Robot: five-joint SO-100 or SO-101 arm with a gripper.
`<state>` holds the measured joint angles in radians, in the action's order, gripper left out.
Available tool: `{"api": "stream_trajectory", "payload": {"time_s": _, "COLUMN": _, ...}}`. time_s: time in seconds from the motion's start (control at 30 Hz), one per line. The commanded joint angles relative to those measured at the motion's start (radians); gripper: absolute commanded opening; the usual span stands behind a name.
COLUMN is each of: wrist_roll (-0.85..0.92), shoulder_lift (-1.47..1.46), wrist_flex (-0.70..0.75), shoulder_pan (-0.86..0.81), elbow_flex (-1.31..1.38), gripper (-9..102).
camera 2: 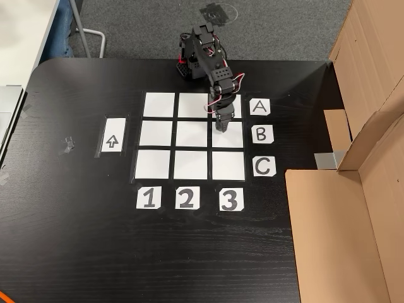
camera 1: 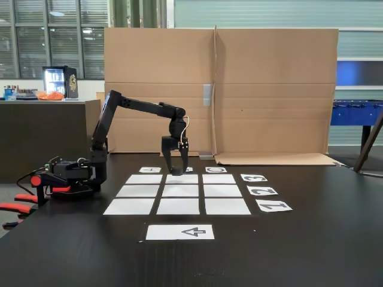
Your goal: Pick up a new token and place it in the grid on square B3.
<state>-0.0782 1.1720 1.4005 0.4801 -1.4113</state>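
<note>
The grid (camera 1: 178,206) (camera 2: 191,134) is nine white rectangles on the black table, with letter cards along one side and number cards along another. Square B3 (camera 1: 190,179) (camera 2: 233,140) is the far middle rectangle in a fixed view from the front, and the right middle one in a fixed view from above. My gripper (camera 1: 175,171) (camera 2: 221,127) points down over B3's edge, close to the paper. Its black fingers blend together, so I cannot make out their gap or a token between them. No black token shows on the grid or the table.
A white sheet printed with an arrow (camera 1: 179,232) (camera 2: 113,135) lies beside the grid on column 1's side. The arm's base (camera 1: 72,173) (camera 2: 196,57) stands beyond row A. A cardboard wall (camera 1: 239,89) (camera 2: 353,208) borders the table past the letter cards.
</note>
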Motion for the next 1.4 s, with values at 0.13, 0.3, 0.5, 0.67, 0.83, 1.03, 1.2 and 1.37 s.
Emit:
{"api": "stream_trajectory", "payload": {"time_s": 0.13, "wrist_roll": -0.009, "shoulder_lift": -0.015, "wrist_flex": -0.015, "shoulder_pan": 0.025, "elbow_flex": -0.002, "gripper": 0}}
{"api": "stream_trajectory", "payload": {"time_s": 0.3, "wrist_roll": 0.002, "shoulder_lift": -0.055, "wrist_flex": 0.005, "shoulder_pan": 0.028, "elbow_flex": 0.006, "gripper": 15}}
{"api": "stream_trajectory", "payload": {"time_s": 0.5, "wrist_roll": 0.008, "shoulder_lift": -0.071, "wrist_flex": -0.003, "shoulder_pan": 0.037, "elbow_flex": 0.002, "gripper": 29}}
{"api": "stream_trajectory", "payload": {"time_s": 0.67, "wrist_roll": 0.008, "shoulder_lift": -0.087, "wrist_flex": -0.006, "shoulder_pan": 0.046, "elbow_flex": 0.006, "gripper": 35}}
{"api": "stream_trajectory", "payload": {"time_s": 0.83, "wrist_roll": 0.008, "shoulder_lift": -0.101, "wrist_flex": -0.012, "shoulder_pan": 0.048, "elbow_flex": 0.009, "gripper": 40}}
{"api": "stream_trajectory", "payload": {"time_s": 1.03, "wrist_roll": 0.009, "shoulder_lift": -0.043, "wrist_flex": 0.009, "shoulder_pan": 0.052, "elbow_flex": 0.017, "gripper": 47}}
{"api": "stream_trajectory", "payload": {"time_s": 1.2, "wrist_roll": 0.014, "shoulder_lift": 0.072, "wrist_flex": 0.055, "shoulder_pan": 0.044, "elbow_flex": 0.06, "gripper": 50}}
{"api": "stream_trajectory", "payload": {"time_s": 1.37, "wrist_roll": 0.018, "shoulder_lift": 0.135, "wrist_flex": 0.144, "shoulder_pan": 0.041, "elbow_flex": 0.16, "gripper": 50}}
